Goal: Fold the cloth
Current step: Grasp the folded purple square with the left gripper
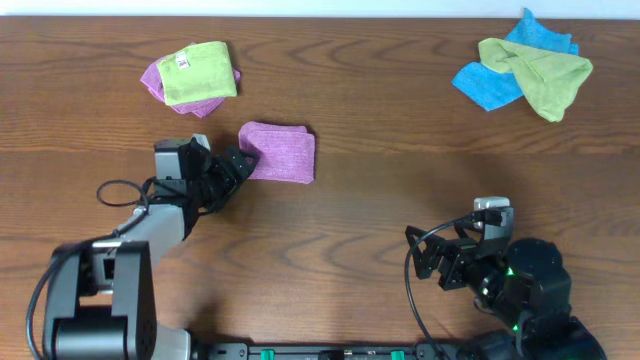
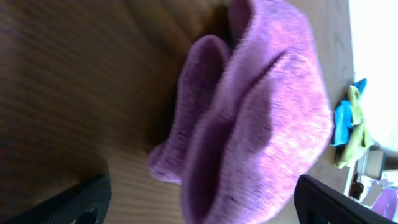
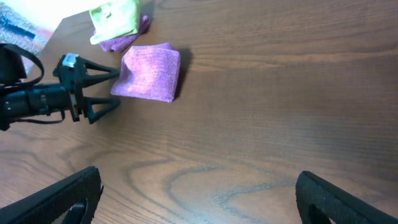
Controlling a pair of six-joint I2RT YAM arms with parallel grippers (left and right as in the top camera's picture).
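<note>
The lilac-purple cloth (image 1: 279, 152) lies folded into a small rectangle on the wooden table, left of centre. It also shows in the right wrist view (image 3: 149, 71). In the left wrist view the cloth (image 2: 261, 106) fills the centre and right of centre of the frame, with its layered folds facing the camera. My left gripper (image 1: 240, 161) is open at the cloth's left edge, its fingers spread to either side of that edge (image 2: 202, 208). My right gripper (image 1: 432, 256) is open and empty over bare wood at the front right (image 3: 199, 199), far from the cloth.
A lime-green cloth (image 1: 200, 70) lies on another purple cloth (image 1: 157, 80) at the back left. A blue cloth (image 1: 490, 85) and a lime-green cloth (image 1: 545, 75) lie piled at the back right.
</note>
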